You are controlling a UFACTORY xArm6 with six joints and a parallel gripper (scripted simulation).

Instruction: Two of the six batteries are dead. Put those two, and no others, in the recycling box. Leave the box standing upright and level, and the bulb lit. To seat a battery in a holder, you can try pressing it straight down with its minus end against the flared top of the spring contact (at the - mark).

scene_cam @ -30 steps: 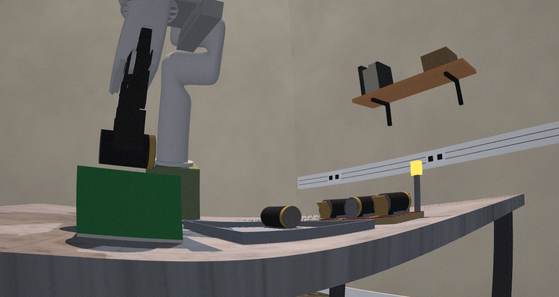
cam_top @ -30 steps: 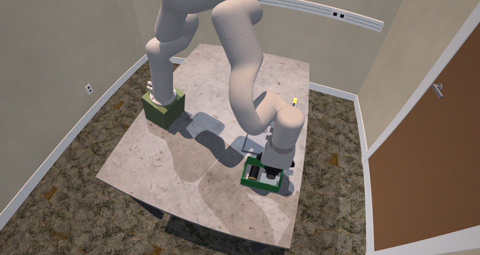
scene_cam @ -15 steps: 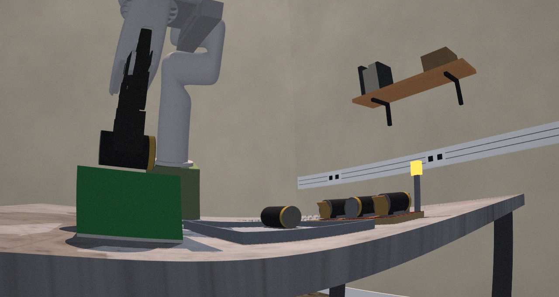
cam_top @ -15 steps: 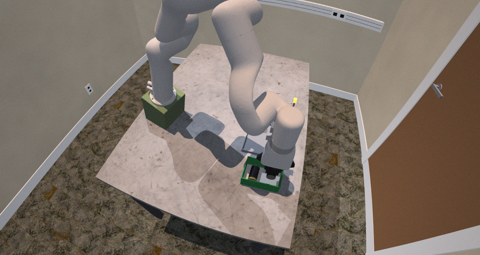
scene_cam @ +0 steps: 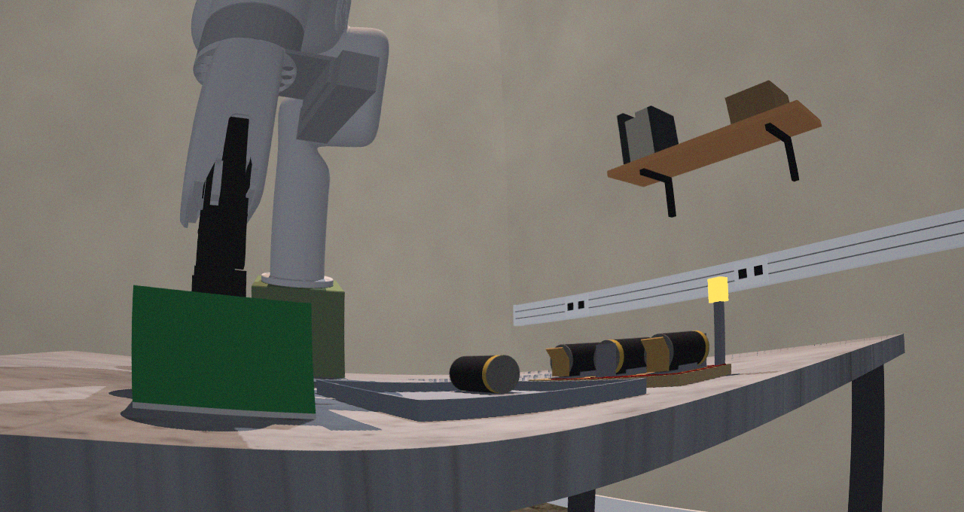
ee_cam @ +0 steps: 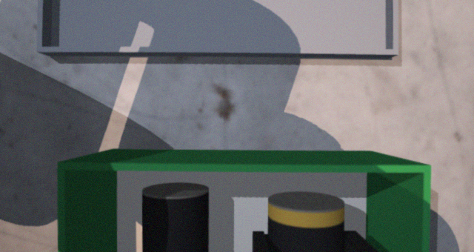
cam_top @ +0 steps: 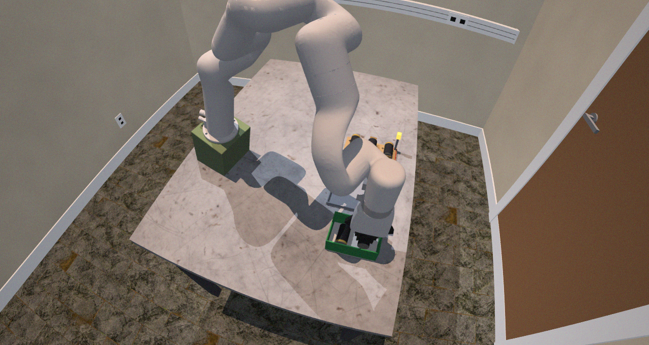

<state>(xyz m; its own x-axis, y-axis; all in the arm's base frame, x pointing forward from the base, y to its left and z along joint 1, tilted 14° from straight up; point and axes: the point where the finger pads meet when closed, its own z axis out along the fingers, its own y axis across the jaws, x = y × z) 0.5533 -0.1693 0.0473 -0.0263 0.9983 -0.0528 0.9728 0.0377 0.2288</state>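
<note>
Wrist view: end effector [ee_cam: 307,241] clamped on yellow-banded battery [ee_cam: 306,216] inside green box [ee_cam: 396,204]; beside it, seemingly, 1 more battery [ee_cam: 175,216].

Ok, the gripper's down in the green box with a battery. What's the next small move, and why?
Probably open the gripper and let go: its battery sits below the green box rim beside the battery already inside, and the bulb is lit.
</note>
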